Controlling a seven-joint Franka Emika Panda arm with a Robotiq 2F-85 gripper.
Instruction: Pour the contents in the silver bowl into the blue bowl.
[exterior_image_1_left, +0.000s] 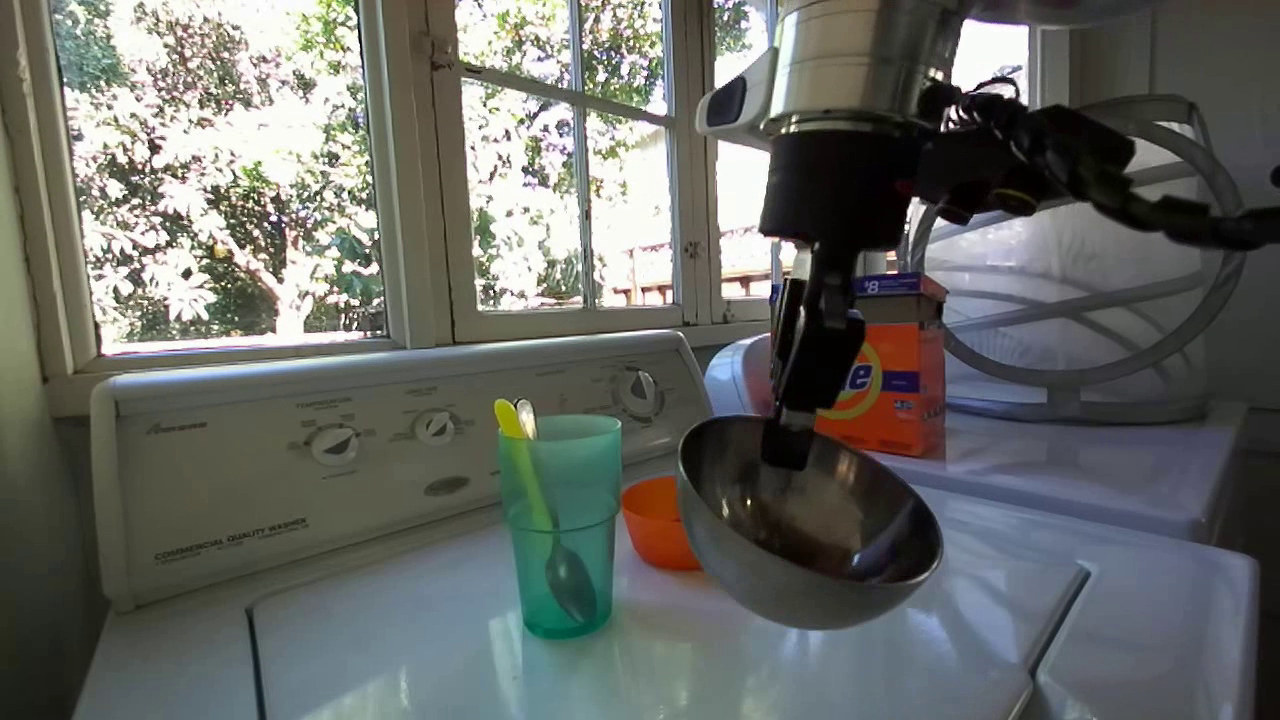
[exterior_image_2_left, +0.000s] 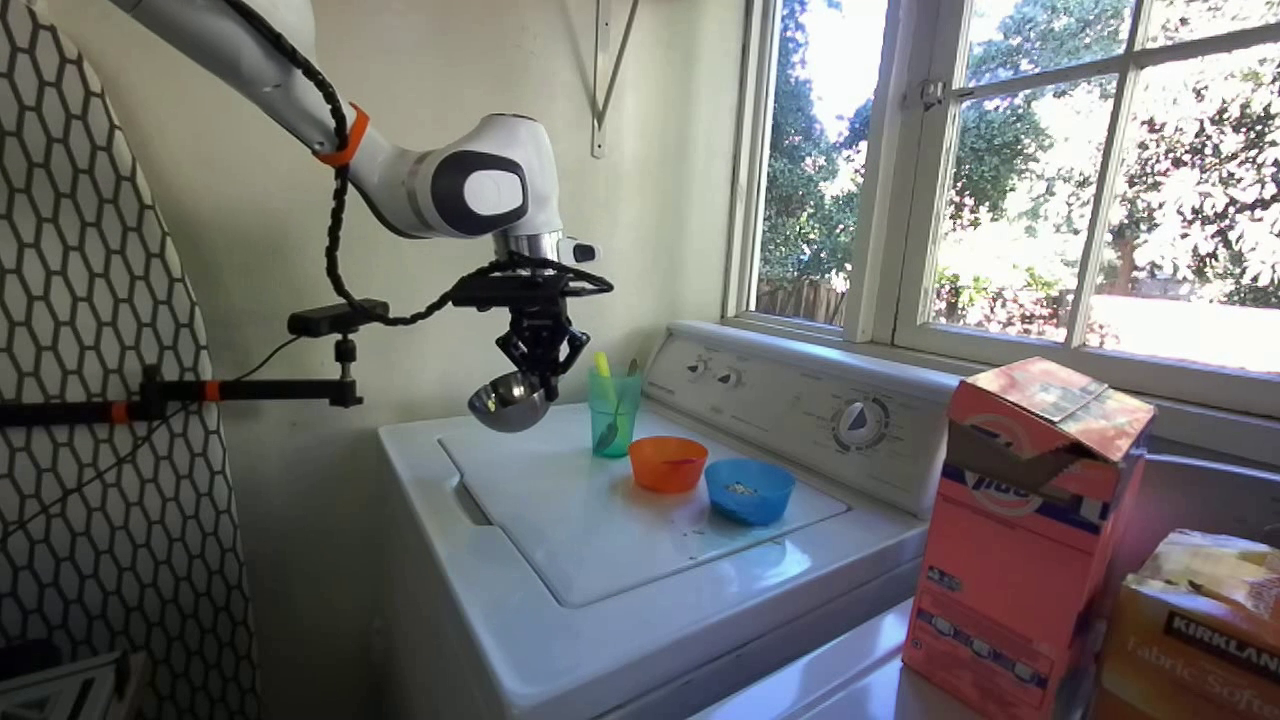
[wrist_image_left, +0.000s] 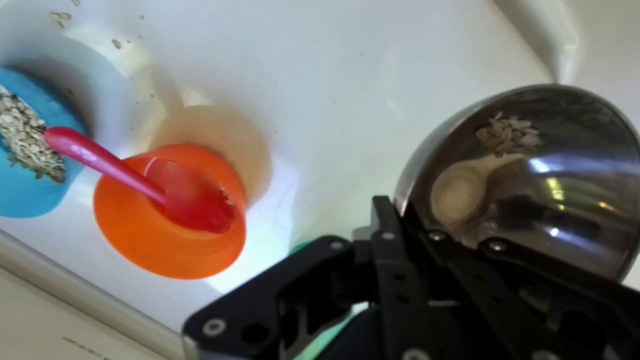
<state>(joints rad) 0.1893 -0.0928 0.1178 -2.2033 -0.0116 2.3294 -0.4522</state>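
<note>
The silver bowl (exterior_image_1_left: 790, 595) hangs tilted above the washer lid in both exterior views (exterior_image_2_left: 508, 412). My gripper (wrist_image_left: 392, 207) is shut on its rim, one finger inside and one outside. In the wrist view, the contents, a small heap of pale flakes (wrist_image_left: 509, 134), lie inside the silver bowl (wrist_image_left: 595, 200). The blue bowl (exterior_image_2_left: 750, 500) stands on the lid beyond the orange bowl, apart from the gripper (exterior_image_2_left: 551, 386). The wrist view shows the blue bowl (wrist_image_left: 30, 200) cut off at the left edge, with similar flakes in it. It is hidden in an exterior view.
The orange bowl (exterior_image_2_left: 668, 470) holds a red spoon (wrist_image_left: 107, 162) whose handle reaches over the blue bowl. A teal cup (exterior_image_1_left: 560, 520) with spoons stands nearby. A few flakes (wrist_image_left: 60, 19) lie on the lid. The control panel (exterior_image_2_left: 800, 395) rises behind; a detergent box (exterior_image_2_left: 1020, 560) stands beside the washer.
</note>
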